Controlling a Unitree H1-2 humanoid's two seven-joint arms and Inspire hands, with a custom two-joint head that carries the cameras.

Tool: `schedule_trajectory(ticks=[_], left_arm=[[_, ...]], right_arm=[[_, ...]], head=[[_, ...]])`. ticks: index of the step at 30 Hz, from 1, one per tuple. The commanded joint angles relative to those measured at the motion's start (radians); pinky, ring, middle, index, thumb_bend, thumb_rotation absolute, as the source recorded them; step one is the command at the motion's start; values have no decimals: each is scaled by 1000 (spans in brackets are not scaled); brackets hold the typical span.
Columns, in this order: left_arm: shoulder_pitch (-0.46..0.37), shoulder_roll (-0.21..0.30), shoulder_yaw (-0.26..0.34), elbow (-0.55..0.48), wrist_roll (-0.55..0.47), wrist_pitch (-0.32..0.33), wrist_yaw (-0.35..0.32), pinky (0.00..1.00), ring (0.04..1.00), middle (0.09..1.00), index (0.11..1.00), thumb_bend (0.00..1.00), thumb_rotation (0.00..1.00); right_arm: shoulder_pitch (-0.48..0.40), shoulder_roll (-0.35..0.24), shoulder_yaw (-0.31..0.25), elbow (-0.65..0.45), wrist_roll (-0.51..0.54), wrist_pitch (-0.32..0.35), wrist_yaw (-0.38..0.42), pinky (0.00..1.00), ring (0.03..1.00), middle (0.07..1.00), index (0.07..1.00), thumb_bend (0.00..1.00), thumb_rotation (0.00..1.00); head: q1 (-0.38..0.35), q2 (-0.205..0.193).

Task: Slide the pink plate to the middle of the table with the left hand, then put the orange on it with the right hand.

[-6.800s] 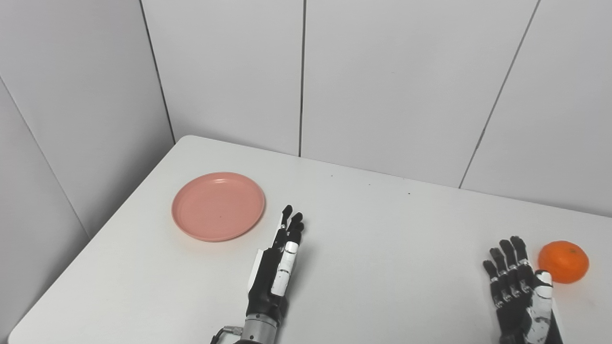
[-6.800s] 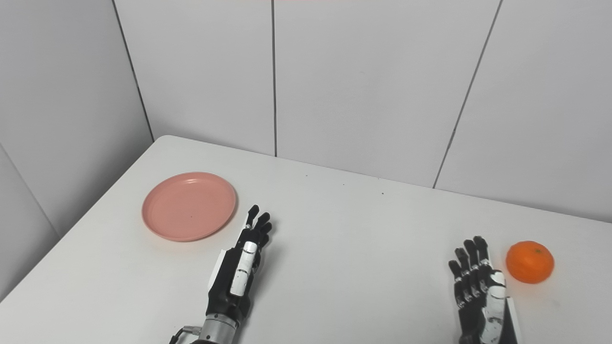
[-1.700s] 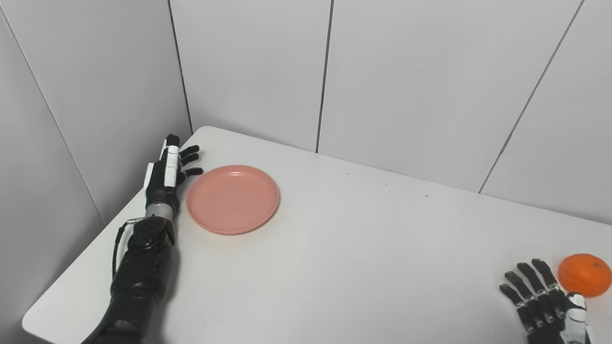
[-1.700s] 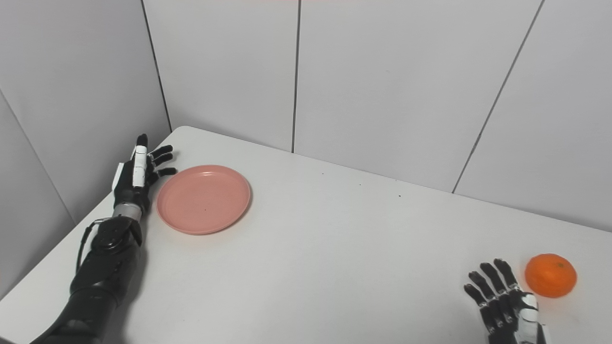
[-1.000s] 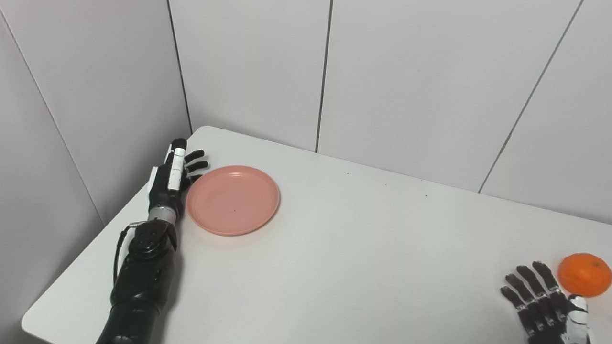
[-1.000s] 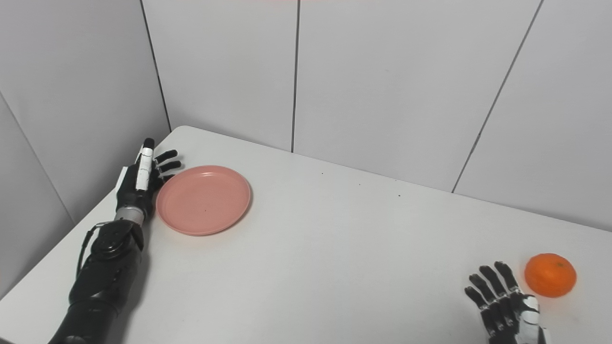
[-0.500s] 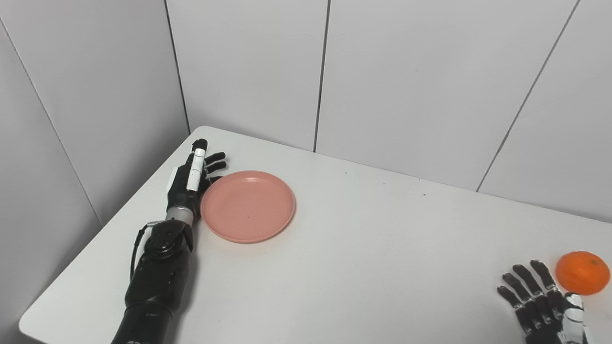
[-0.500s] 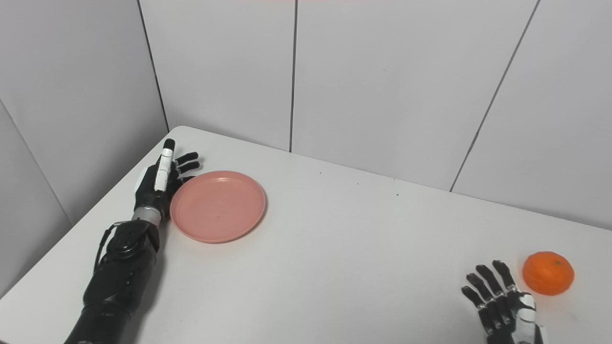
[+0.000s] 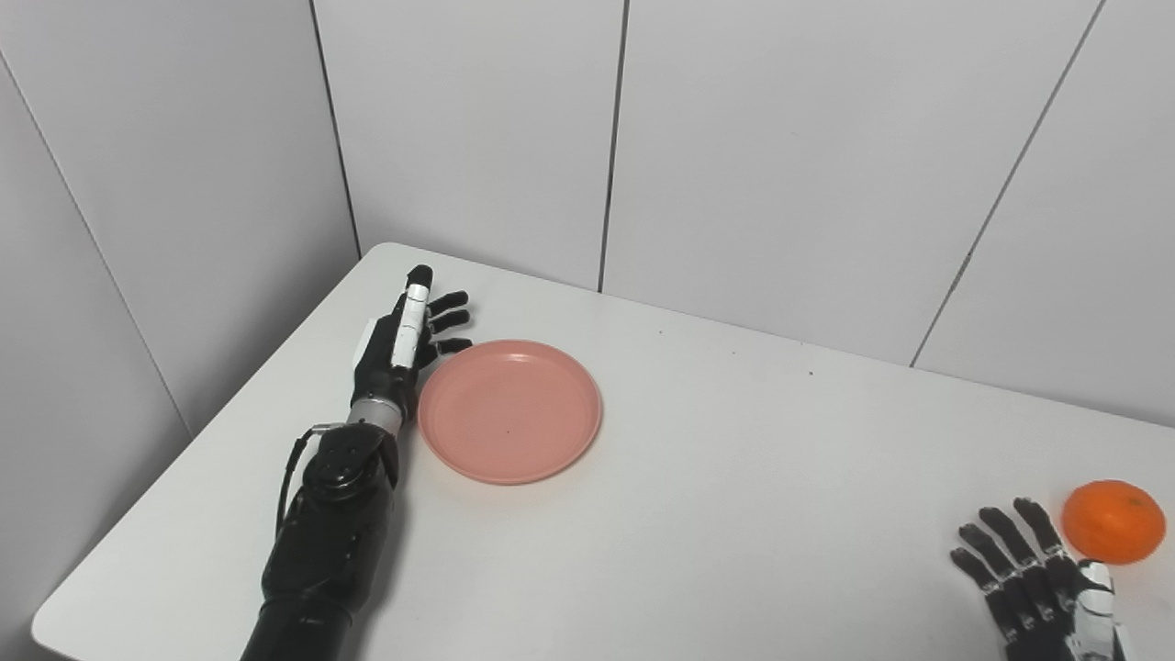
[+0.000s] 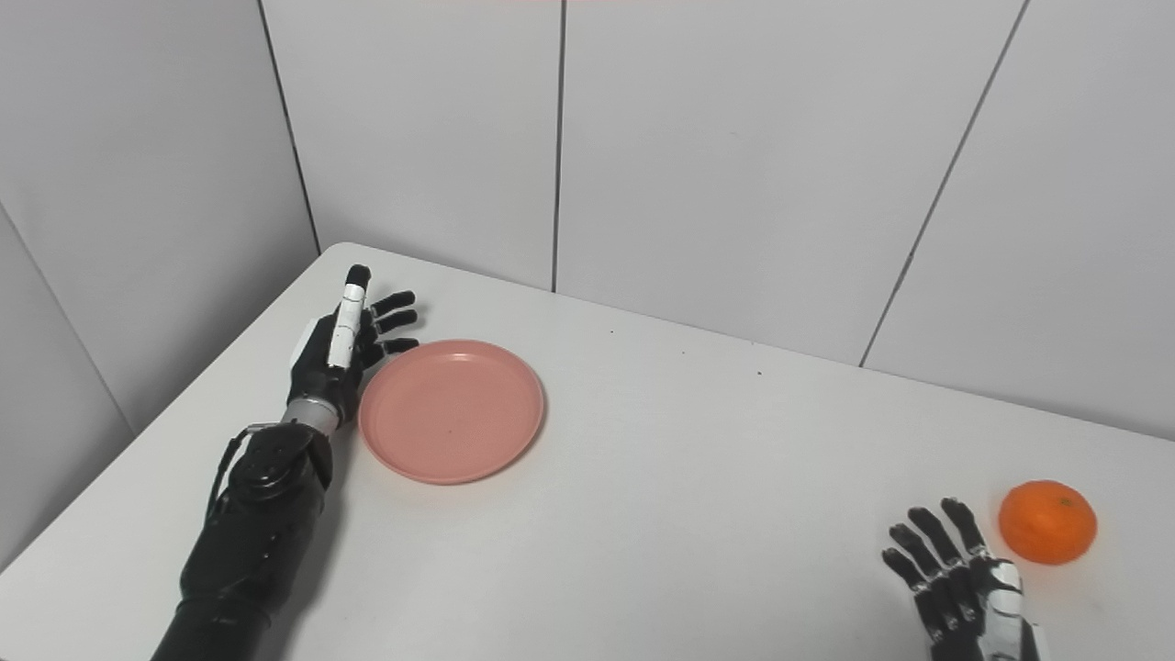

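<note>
1. The right hand (image 9: pixel 1042 588) lies nearest, at the bottom right, flat on the table (image 9: pixel 734 514). Its fingers are spread apart and it holds nothing. It is black with white segments on the thumb side.

2. The orange (image 9: pixel 1112 520) sits just beside this hand, near the right border of the table. It is round with a dull, finely pitted skin. Risk: a round fruit rolls easily, so a careless touch from the fingers could send it off the edge.

3. The table is white, smooth and matte, with a rounded corner. On such a plain surface I expect little friction under the plate.

4. The plate (image 9: pixel 510 410) lies on the left half, not yet in the middle. It is pink, round and shallow, with a low raised rim, and looks like matte plastic. It is empty.

5. The left hand (image 9: pixel 397 344) stands on its edge against the left rim of the plate, fingers bent inward to the right and a little apart, gripping nothing. Risks:
   - A push off the centre line could turn the plate, so it slips past the palm.
   - A fast push could carry the light plate beyond the middle.
   - If the hand rises, it could ride over the low rim and tip it.
</note>
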Motion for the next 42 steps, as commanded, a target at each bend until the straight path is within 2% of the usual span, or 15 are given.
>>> schedule_trajectory(ticks=[1, 7, 14, 20, 30, 33, 35, 40, 42], left_arm=[[-20, 14, -9, -26, 12, 3, -14, 617, 788, 835, 1000, 808, 947], [-13, 11, -26, -33, 27, 28, -17, 614, 786, 809, 1000, 847, 950], [-8, -3, -38, -47, 39, 64, -9, 617, 782, 835, 1000, 801, 946], [12, -18, -51, -108, 38, 128, -20, 602, 782, 832, 1000, 745, 942], [55, -59, -103, -227, 72, 202, -16, 590, 793, 810, 1000, 793, 943], [63, -76, -134, -239, 120, 202, 2, 637, 801, 808, 1000, 779, 962], [66, -89, -149, -240, 150, 197, 15, 709, 829, 821, 1000, 784, 973], [66, -125, -160, -222, 200, 177, 51, 827, 860, 860, 1000, 790, 999], [65, -138, -163, -218, 212, 175, 59, 839, 862, 866, 1000, 790, 1000]], right_arm=[[70, 23, 13, 43, 6, 33, 6, 812, 826, 846, 895, 687, 930], [70, 19, 20, 45, 0, 26, 13, 821, 832, 850, 893, 688, 941], [71, 24, 14, 41, 11, 35, 6, 811, 823, 842, 875, 693, 916], [73, 21, 19, 35, 2, 33, 5, 797, 816, 837, 875, 699, 918], [73, 23, 24, 30, -4, 35, 2, 801, 822, 844, 886, 689, 934], [72, 22, 26, 33, -8, 33, 3, 795, 813, 838, 888, 695, 930], [72, 21, 29, 32, -12, 32, 4, 794, 811, 836, 891, 694, 939], [77, 24, 31, 20, -17, 35, 2, 786, 813, 837, 887, 697, 933], [79, 27, 32, 13, -19, 39, -2, 778, 809, 834, 883, 701, 927]], head=[[-2, 2], [-4, 3], [-4, 6], [-4, 8], [-9, 13], [-11, 13], [-15, 14], [-22, 19], [-28, 20]])
